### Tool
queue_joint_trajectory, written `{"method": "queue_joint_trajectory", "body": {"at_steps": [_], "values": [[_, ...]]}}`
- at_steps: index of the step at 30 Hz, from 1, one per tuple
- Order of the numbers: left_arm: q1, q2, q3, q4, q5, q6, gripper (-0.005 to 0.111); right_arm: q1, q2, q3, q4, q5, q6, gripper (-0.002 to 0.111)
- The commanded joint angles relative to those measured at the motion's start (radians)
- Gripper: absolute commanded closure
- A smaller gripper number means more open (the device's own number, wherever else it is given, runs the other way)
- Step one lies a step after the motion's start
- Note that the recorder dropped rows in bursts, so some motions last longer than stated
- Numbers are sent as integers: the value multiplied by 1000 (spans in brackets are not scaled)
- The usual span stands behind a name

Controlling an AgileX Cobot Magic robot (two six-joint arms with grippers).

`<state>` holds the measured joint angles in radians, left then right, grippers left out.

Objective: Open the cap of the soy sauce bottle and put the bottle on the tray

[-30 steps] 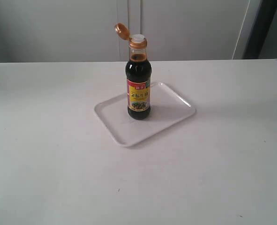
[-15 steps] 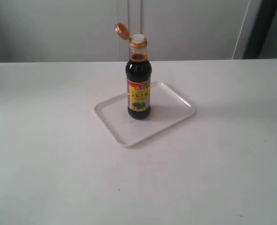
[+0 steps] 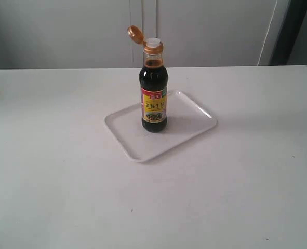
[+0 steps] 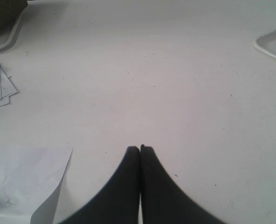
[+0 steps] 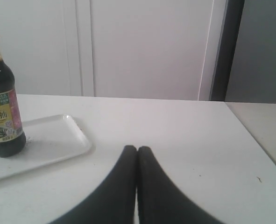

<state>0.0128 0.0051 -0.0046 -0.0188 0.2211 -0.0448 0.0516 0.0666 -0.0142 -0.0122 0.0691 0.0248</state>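
The soy sauce bottle stands upright on the white tray in the middle of the table. Its copper-orange cap is flipped open to the left, baring the white spout. In the right wrist view the bottle stands on the tray, well off to one side of my right gripper, which is shut and empty. My left gripper is shut and empty over bare table, with a corner of the tray far off. Neither arm shows in the exterior view.
Loose white paper sheets lie near my left gripper, more papers farther off, and a dark object with a white rim sits at the table's edge. A white wall and a dark door frame stand behind the table.
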Motion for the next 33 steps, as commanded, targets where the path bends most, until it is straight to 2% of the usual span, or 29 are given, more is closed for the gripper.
{"method": "queue_joint_trajectory", "body": {"at_steps": [1, 8, 13, 33], "values": [[2, -5, 5, -11, 3, 0, 107, -3, -67, 14, -10, 63, 6, 108], [2, -5, 5, -11, 4, 0, 107, -3, -67, 14, -10, 129, -2, 108], [2, -5, 5, -11, 4, 0, 107, -3, -67, 14, -29, 271, -5, 108], [2, -5, 5, -11, 4, -2, 107, -3, -67, 14, -25, 273, -1, 108]]}}
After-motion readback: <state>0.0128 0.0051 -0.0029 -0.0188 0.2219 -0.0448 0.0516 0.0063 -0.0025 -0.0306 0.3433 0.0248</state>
